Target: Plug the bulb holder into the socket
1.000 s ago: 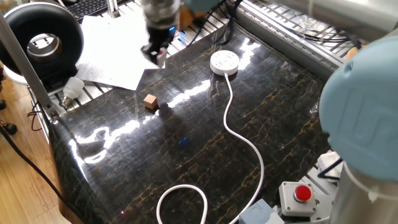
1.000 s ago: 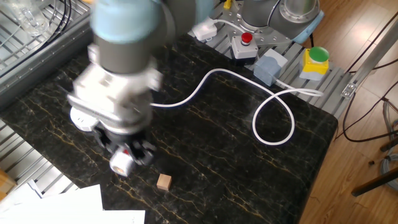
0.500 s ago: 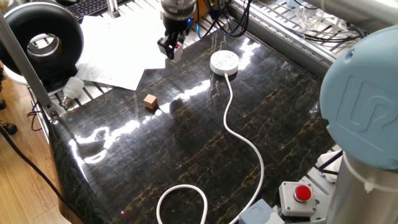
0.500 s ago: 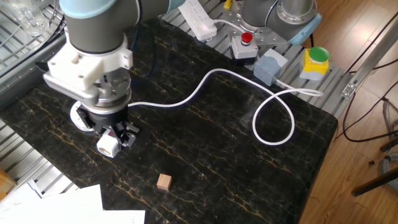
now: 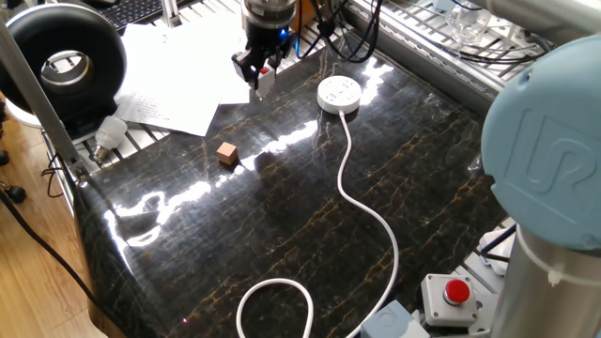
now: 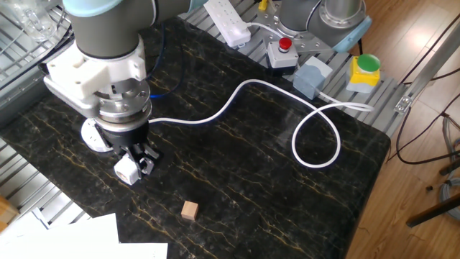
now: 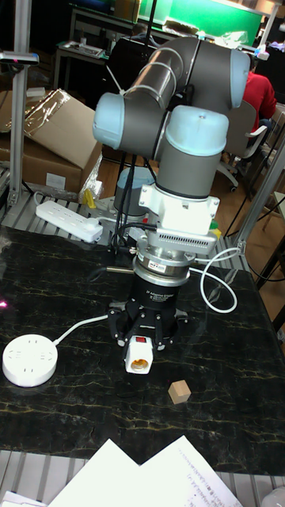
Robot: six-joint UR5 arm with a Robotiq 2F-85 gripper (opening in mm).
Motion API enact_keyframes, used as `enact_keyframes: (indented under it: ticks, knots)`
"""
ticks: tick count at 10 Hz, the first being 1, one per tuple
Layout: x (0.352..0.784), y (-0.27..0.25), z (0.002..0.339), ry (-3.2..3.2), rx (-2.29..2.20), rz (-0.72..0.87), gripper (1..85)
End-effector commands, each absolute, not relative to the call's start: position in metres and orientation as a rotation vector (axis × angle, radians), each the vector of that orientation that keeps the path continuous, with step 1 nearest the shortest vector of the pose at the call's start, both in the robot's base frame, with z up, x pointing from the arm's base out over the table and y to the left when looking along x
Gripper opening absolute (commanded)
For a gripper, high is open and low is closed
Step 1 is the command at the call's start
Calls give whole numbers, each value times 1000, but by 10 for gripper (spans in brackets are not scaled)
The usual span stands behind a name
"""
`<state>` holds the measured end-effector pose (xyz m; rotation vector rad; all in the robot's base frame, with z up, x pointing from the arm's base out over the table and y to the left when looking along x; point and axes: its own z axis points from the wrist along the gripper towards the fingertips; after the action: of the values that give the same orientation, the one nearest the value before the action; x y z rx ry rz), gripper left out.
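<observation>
Tall fixed view, tool (image 7: 140, 354) gripping bulb holder (image 7: 139, 353), socket (image 7: 29, 359) apart

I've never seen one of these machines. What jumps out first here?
The big grey-and-blue arm dominates, its pincer shut on a small white bulb holder with a red patch, held above the dark marble table. Beside it lies a round white socket with a long looping cord, and a small wooden cube.

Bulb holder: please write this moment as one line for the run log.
claw: shut on bulb holder | holder: lifted off table, not plugged | socket: on table, apart from holder | wooden cube: near holder, untouched
</observation>
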<state>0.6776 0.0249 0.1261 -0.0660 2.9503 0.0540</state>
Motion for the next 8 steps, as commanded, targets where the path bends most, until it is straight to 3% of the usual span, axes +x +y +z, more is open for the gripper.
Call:
enact_keyframes:
  ticks: [1,4,8]
  knots:
    - [673,-11,122,2935,-159,79,17]
    - [664,-91,129,2952,-353,35,17]
    - [658,-78,125,2974,-301,63,17]
